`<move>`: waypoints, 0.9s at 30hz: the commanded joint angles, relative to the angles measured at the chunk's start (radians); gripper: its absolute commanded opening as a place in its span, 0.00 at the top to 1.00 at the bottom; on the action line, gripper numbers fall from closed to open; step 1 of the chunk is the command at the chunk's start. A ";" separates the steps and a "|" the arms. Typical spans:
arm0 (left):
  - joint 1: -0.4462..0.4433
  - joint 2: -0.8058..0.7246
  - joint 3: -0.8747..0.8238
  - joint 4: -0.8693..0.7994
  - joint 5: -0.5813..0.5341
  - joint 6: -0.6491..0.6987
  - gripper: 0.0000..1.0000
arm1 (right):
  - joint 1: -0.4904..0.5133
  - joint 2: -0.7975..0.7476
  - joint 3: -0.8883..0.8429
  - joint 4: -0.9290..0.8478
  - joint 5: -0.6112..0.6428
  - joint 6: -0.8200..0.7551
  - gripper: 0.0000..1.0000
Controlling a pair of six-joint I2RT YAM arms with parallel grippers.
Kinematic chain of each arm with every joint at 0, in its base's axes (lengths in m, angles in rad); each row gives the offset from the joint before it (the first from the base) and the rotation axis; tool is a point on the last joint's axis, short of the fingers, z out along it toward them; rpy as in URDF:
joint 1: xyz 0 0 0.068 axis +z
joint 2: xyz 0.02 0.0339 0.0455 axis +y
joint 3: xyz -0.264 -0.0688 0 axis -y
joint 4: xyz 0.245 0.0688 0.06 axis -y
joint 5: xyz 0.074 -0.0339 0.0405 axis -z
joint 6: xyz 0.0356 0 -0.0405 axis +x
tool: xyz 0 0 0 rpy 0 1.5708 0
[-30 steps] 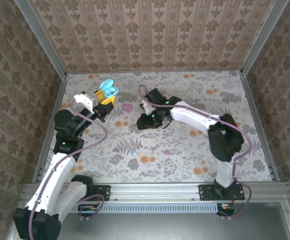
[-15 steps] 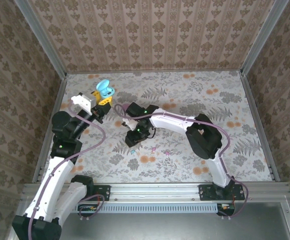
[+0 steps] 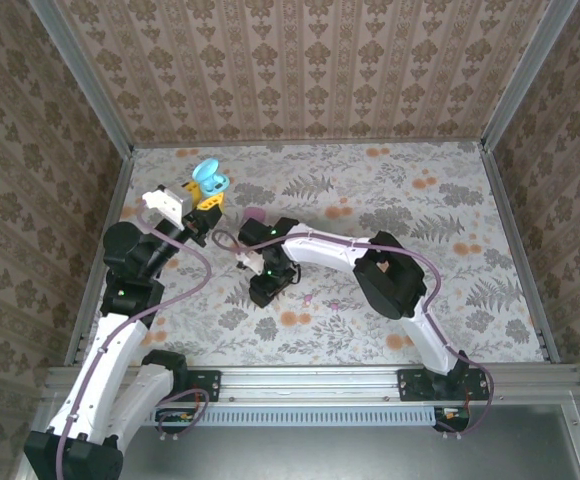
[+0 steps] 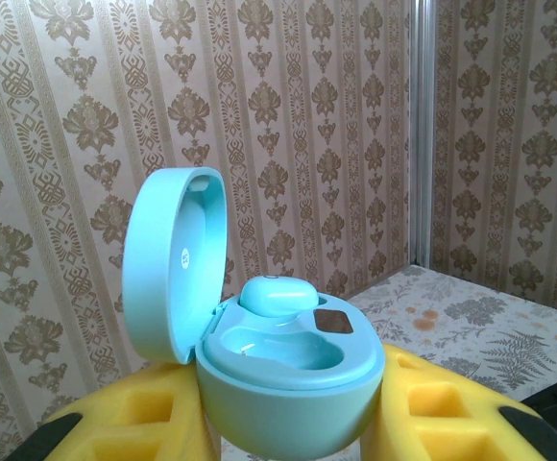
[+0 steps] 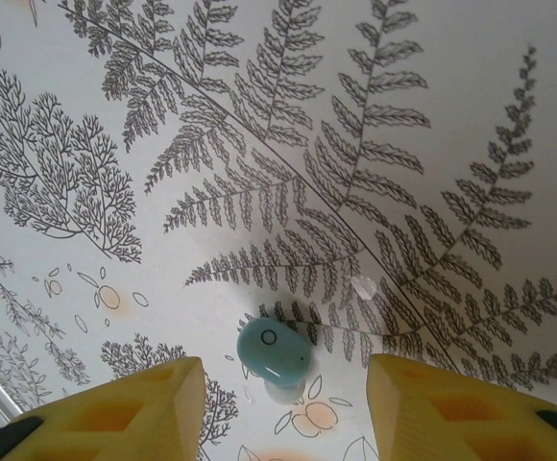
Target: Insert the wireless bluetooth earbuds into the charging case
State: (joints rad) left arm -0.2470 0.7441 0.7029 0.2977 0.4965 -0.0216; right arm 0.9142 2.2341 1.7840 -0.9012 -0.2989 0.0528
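Right gripper (image 5: 284,384) swung from table centre toward near-left over last second. Now low over fern print (image 5: 288,192), yellow fingers (image 5: 144,403) part open, nothing held.
Left gripper (image 3: 206,200) clamped on teal charging case (image 4: 288,384), raised at far-left, barely shifted since.
Case lid (image 4: 168,259) open; one teal bud (image 4: 277,293) seated, neighbouring socket (image 4: 274,351) empty.
Loose teal earbud (image 5: 273,350) on table (image 5: 509,58), between right fingers, untouched.
Judgement: approach done, pick next. Descend, close on bud, carry to case.
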 commanded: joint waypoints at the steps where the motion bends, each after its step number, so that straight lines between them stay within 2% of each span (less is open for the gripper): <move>1: 0.004 -0.015 0.033 0.014 -0.004 0.017 0.68 | 0.014 0.037 0.045 -0.077 0.041 -0.047 0.50; 7: 0.005 -0.017 0.032 0.015 -0.004 0.017 0.68 | 0.031 0.064 0.070 -0.110 0.086 -0.062 0.52; 18: 0.005 -0.008 0.030 0.019 0.002 0.013 0.68 | 0.032 0.072 0.075 -0.091 0.165 0.025 0.67; 27: 0.003 0.015 0.035 0.033 0.017 0.000 0.68 | -0.021 -0.037 -0.037 -0.019 0.232 0.153 0.72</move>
State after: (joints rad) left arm -0.2470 0.7578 0.7040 0.2985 0.5003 -0.0216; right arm 0.9333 2.2593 1.7962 -0.9302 -0.1482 0.1360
